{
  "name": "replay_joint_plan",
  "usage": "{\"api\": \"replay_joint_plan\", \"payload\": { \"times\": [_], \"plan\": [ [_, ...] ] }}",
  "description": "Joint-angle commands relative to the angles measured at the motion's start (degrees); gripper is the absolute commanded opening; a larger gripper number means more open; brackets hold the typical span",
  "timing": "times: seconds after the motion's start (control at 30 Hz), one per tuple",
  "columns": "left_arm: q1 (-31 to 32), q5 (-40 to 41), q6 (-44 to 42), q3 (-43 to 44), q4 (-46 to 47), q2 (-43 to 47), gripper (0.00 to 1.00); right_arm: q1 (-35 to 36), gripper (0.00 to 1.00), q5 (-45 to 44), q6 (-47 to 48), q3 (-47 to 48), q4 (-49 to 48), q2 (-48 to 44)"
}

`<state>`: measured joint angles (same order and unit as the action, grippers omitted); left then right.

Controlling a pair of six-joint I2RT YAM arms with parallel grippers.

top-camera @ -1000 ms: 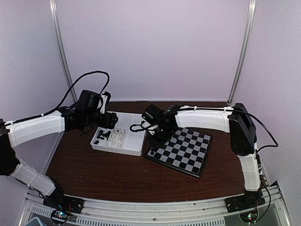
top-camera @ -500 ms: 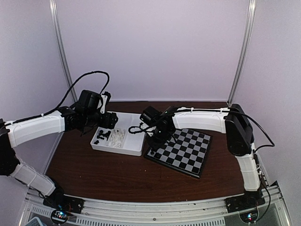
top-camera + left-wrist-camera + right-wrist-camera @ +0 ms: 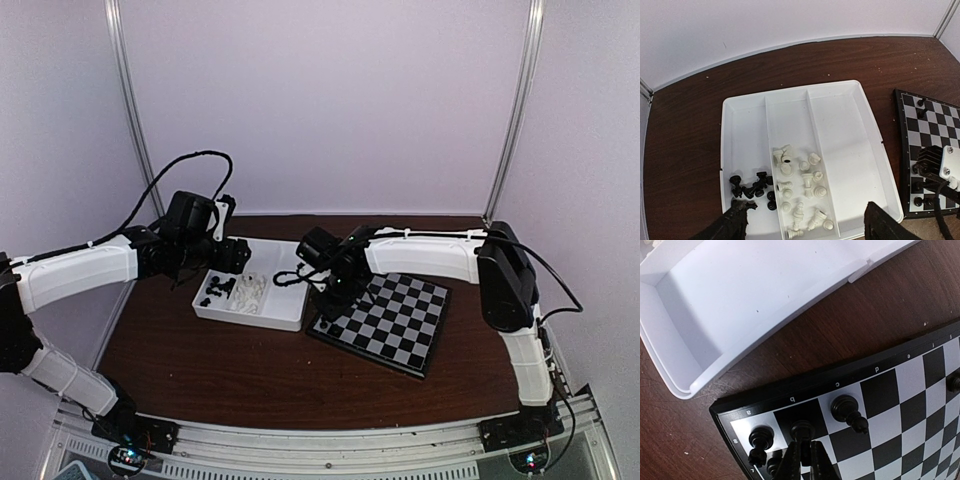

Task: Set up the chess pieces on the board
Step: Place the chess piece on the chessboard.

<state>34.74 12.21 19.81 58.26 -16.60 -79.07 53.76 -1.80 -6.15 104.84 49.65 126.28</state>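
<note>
The board [image 3: 395, 320] lies right of centre on the brown table. My right gripper [image 3: 803, 460] is shut on a black chess piece [image 3: 802, 431], held upright over the board's [image 3: 900, 405] b8 square at its left corner. Black pieces stand on a8 [image 3: 760, 437] and c8 [image 3: 845, 407]. My left gripper [image 3: 807, 225] is open and hovers above the white tray [image 3: 840, 100], holding nothing. Loose black chess pieces [image 3: 752, 189] lie in the tray's left compartment and white ones [image 3: 800, 185] in the middle one.
The white tray [image 3: 280, 310] sits just left of the board, with a narrow strip of table [image 3: 840, 340] between them. A few more black pieces [image 3: 918, 201] stand along the board's left edge. Pale walls and metal posts [image 3: 128, 130] enclose the back.
My right gripper has shifted slightly left toward the board's left corner with the black piece. The left arm has not moved.
</note>
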Motion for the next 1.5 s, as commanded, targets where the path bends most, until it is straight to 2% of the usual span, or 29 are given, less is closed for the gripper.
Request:
{"api": "replay_joint_plan", "payload": {
  "times": [0.0, 0.4, 0.57, 1.13, 1.47],
  "plan": [
    [-0.46, -0.16, -0.65, -0.43, 0.98, 1.29, 0.81, 0.56, 0.07, -1.57, 0.27, 1.77, 1.15, 0.34],
    [-0.46, 0.07, -0.65, -0.69, 0.84, 2.02, 0.81, 0.65, 0.12, -1.54, 0.35, 2.21, 0.55, 0.2],
    [-0.47, 0.18, -0.7, -1.0, 0.25, 2.46, 0.81, 0.65, 0.17, -1.56, 0.31, 2.39, 0.45, -0.02],
    [-0.46, 0.09, -0.57, -2.01, 0.23, 3.6, 0.81, 0.74, 0.17, -2.44, -0.24, 0.49, 0.5, -0.16],
    [-0.46, -0.12, -0.83, -2.01, -0.21, 3.64, 0.81, 0.78, 0.09, -2.18, -0.26, 0.37, -0.06, 0.0]
  ]
}}
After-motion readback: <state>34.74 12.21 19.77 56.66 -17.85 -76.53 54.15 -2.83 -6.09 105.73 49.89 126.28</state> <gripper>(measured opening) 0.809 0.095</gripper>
